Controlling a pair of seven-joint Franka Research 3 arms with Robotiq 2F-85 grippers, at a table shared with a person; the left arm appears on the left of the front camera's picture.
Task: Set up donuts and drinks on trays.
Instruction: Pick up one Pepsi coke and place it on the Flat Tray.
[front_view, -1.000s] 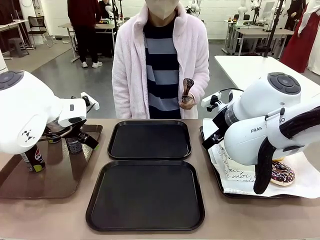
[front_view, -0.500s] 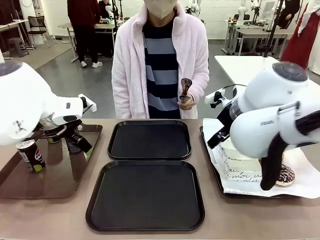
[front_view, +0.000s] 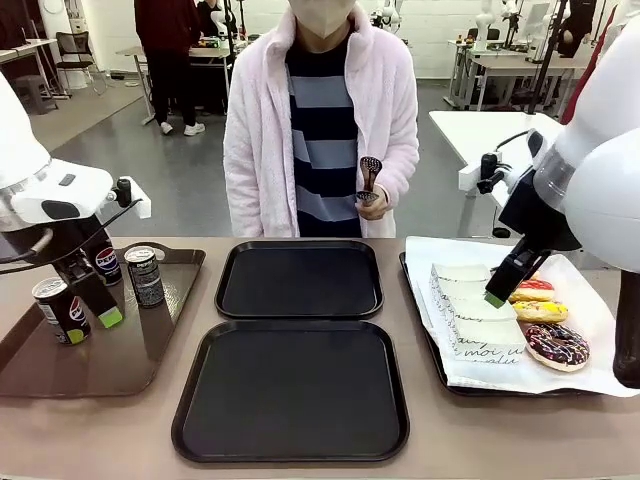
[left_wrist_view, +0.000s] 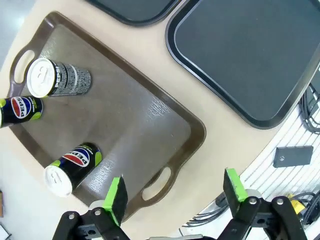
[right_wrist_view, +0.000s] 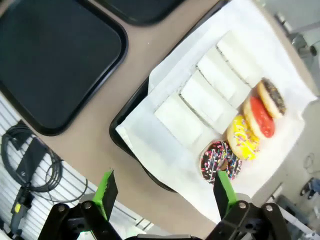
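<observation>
Glossy white rounded arms (front_view: 600, 180) — the left gripper (left_wrist_view: 175, 189) and right gripper (right_wrist_view: 165, 191) black, with bright green pads (left_wrist_view: 116, 197).

1. Two black trays (front_view: 299, 280) are counted.
2. Three cans (front_view: 146, 277) are counted.
3. Four donuts (right_wrist_view: 258, 118) are counted.
4. Four white sleeves (right_wrist_view: 206, 96) are counted.
5. One brown tray (front_view: 120, 352) and one paper-lined tray (right_wrist_view: 142, 169) are counted.

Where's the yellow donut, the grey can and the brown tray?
Yellow-iced ring donut (right_wrist_view: 239, 131): right wrist view, icing.
Grey-silver soda can (left_wrist_view: 72, 80): left wrist view, its side.
Glossy brown tray (left_wrist_view: 135, 125): left wrist view, bare floor.
</observation>
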